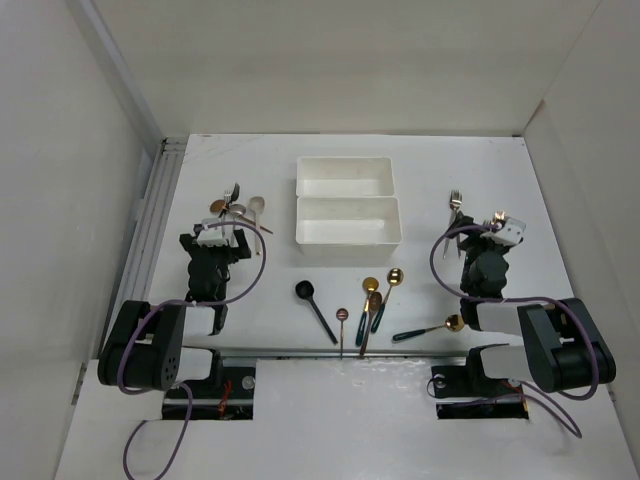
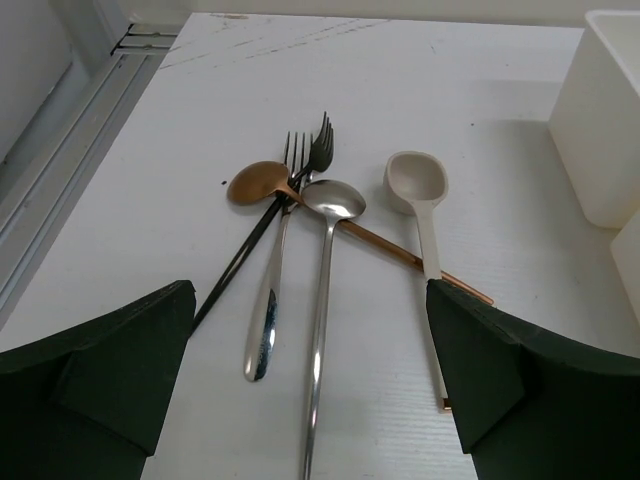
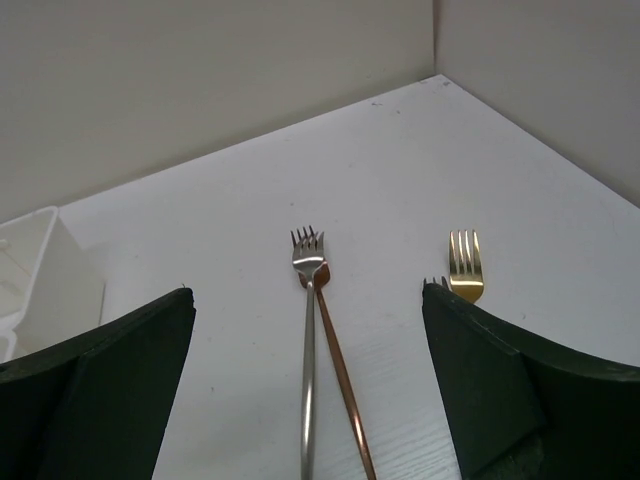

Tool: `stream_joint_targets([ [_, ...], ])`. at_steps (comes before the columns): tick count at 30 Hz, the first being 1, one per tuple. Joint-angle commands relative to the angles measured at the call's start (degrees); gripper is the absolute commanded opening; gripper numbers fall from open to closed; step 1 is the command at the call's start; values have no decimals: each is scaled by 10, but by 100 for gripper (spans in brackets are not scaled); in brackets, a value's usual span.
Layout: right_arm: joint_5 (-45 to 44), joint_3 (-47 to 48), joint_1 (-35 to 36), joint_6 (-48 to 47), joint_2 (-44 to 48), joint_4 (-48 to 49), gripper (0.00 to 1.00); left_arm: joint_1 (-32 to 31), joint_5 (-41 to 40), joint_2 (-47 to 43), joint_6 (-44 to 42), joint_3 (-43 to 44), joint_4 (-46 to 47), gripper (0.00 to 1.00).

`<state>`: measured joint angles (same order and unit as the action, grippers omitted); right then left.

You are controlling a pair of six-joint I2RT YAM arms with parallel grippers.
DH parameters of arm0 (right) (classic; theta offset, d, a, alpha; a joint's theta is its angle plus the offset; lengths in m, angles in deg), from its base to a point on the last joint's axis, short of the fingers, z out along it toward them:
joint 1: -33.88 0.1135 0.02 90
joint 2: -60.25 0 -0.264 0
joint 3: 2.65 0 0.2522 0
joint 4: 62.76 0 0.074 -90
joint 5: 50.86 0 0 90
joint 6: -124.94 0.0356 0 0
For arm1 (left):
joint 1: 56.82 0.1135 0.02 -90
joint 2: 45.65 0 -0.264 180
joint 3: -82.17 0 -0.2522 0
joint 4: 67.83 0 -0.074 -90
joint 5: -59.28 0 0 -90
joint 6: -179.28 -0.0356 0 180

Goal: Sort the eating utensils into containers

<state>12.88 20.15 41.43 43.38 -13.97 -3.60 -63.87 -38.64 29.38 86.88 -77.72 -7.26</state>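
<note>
arms [image 1: 150, 350]: black, rounded joints | cables [image 1: 128, 452]: purple | wrist blocks [image 1: 212, 236]: white | jaws: dark green-black, angular

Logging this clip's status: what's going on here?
Two robot arms are set to sort utensils, but the bins look empty so far. The left gripper hangs open over a pile of spoons and forks. The right gripper hangs open over a few forks. Neither holds anything. More spoons lie loose near the arms' bases.
</note>
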Motion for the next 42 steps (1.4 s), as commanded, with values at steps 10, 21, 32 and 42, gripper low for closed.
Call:
stream_joint_targets([
  [10, -13, 102, -3, 14, 73, -156, 100, -8, 87, -83, -49, 81, -71, 100],
  [21, 23, 538, -14, -63, 64, -646, 100, 4, -111, -12, -166, 479, -509, 100],
  [32, 300, 614, -19, -10, -59, -720, 69, 127, 238, 260, -146, 814, -1042, 78],
  [42, 354, 654, -25, 59, -140, -726, 67, 7, 252, 305, -151, 848, -1078, 61],
])
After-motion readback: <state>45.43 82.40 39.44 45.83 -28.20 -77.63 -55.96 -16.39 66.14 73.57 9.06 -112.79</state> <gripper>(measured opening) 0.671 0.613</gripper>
